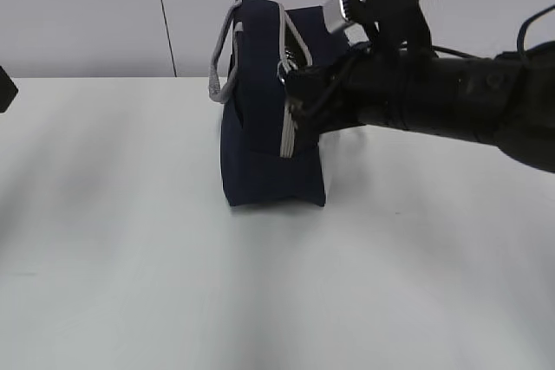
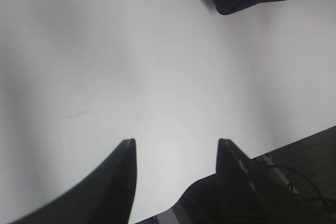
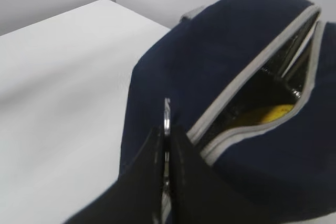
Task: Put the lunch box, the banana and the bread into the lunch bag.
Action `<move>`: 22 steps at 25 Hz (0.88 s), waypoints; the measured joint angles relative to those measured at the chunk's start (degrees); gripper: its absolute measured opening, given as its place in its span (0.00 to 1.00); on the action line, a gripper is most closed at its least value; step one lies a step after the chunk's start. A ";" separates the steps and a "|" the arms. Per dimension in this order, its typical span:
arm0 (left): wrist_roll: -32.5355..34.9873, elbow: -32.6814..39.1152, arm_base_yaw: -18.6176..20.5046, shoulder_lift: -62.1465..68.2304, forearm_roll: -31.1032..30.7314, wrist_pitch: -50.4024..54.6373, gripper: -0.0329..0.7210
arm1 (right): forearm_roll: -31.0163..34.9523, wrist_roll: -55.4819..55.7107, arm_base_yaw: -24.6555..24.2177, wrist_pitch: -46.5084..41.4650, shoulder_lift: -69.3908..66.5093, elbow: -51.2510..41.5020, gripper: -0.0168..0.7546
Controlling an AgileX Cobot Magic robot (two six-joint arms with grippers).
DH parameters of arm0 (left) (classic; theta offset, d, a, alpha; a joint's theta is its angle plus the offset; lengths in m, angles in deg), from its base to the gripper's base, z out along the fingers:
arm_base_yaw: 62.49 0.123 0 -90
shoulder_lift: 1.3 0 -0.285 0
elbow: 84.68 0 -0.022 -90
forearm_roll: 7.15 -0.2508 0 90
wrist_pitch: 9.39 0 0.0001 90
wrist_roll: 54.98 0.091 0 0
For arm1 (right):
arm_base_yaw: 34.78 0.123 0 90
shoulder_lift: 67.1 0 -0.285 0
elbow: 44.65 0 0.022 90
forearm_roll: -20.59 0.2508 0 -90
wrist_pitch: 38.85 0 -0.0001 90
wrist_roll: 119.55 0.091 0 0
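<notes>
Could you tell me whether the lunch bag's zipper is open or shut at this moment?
Partly open: the lunch bag gapes between its grey zipper edges, showing something yellow inside.

Bare table point(image 1: 130, 257) left of the lunch bag point(image 1: 260, 153); right arm point(image 1: 451, 101) across its zipper side.

Right claw point(image 3: 167, 132) pinched; left claw point(image 2: 176, 156) agape.

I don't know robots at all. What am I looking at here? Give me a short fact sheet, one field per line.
Setting: white table
Main item: navy lunch bag, upright, grey strap handles
Zipper: partly open; silver lining visible inside
Inside bag: something yellow, probably the banana; little of it shows
Right pincer: shut on the zipper's ring pull
Left pincer: open, holding nothing, above bare table near the bag
Lunch box, bread: not visible
</notes>
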 joint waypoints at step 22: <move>15.69 0.00 0.00 4.65 15.29 -8.87 0.54 | -0.52 7.96 0.00 -12.73 -2.96 15.66 0.02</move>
